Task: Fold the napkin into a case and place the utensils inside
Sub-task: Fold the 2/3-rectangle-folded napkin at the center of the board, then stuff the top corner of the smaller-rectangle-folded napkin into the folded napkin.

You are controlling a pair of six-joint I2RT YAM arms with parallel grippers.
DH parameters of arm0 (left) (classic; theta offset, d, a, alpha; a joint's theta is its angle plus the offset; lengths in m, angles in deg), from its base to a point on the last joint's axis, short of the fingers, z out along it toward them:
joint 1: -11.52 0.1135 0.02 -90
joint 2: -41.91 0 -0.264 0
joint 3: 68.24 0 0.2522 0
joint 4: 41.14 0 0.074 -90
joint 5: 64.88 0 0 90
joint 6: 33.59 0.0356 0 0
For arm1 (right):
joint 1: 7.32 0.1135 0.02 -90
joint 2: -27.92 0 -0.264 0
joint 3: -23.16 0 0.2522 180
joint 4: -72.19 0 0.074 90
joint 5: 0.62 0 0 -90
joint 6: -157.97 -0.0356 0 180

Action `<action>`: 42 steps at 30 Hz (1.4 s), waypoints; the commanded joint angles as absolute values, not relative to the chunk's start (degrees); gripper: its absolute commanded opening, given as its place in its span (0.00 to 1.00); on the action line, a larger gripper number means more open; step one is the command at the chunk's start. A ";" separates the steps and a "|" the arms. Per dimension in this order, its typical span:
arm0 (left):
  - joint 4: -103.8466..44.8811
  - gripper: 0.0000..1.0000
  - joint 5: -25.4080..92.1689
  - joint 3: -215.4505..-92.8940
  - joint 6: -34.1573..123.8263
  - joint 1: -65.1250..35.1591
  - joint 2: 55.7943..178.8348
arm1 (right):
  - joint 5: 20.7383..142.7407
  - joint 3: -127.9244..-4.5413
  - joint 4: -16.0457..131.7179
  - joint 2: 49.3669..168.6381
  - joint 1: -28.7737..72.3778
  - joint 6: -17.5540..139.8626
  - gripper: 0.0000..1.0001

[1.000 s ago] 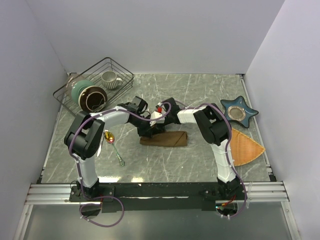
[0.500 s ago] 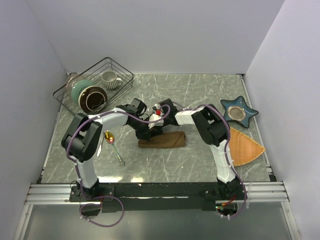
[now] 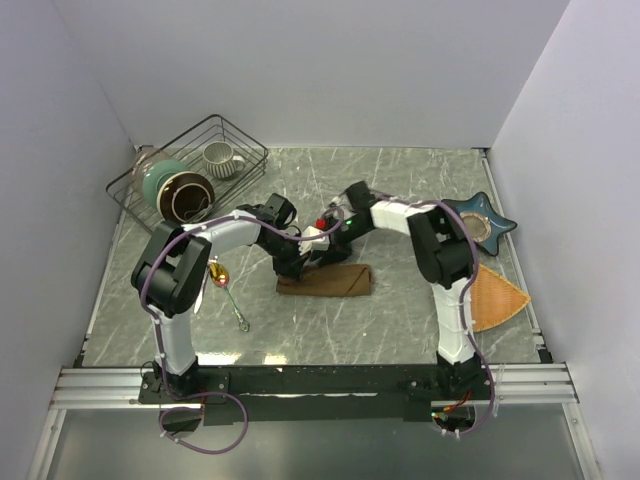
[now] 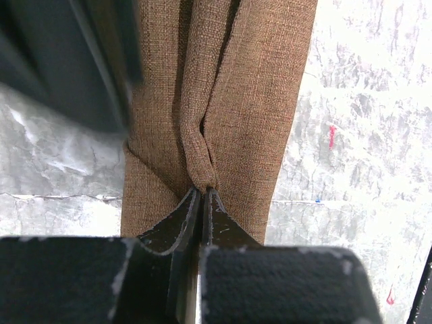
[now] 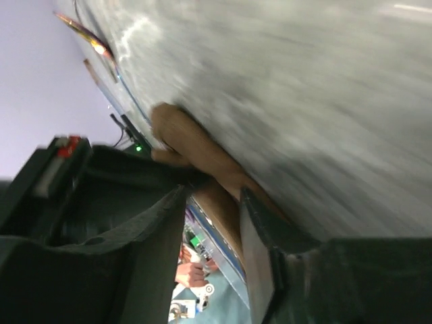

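Observation:
The dark-brown napkin lies folded into a narrow strip at the middle of the table. My left gripper is at its left end, shut on a raised pinch of cloth; the strip runs away from the fingertips. My right gripper hovers just behind the strip with its jaws apart and nothing between them; the blurred right wrist view shows the napkin beyond them. A spoon with a gold bowl lies left of the napkin. A silver fork lies beside it, partly under my left arm.
A black wire basket at the back left holds a mug and bowls. A blue star-shaped dish and an orange woven fan mat lie at the right, behind my right arm.
My right gripper has opened, let go of the napkin and drawn back to the right. The left gripper keeps its pinch, and the strip has shifted slightly left.

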State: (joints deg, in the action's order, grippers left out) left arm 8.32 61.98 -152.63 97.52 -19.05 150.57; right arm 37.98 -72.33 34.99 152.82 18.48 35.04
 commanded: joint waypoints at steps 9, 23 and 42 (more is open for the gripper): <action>15.33 0.09 66.25 -157.50 104.39 -17.31 155.81 | 41.39 -69.44 18.44 139.81 11.40 59.86 0.59; 25.09 0.10 68.36 -165.75 106.16 -15.64 164.77 | 61.68 -60.32 30.43 111.35 5.42 85.01 0.69; 34.06 0.11 69.94 -178.51 104.75 -13.80 175.94 | 58.00 -56.87 39.16 116.85 29.92 107.08 0.62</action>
State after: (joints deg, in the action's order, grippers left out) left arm 37.28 74.96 -177.88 102.19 -13.63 172.32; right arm 55.23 -54.69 33.46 113.42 25.78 105.68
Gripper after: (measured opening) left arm 0.108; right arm 0.660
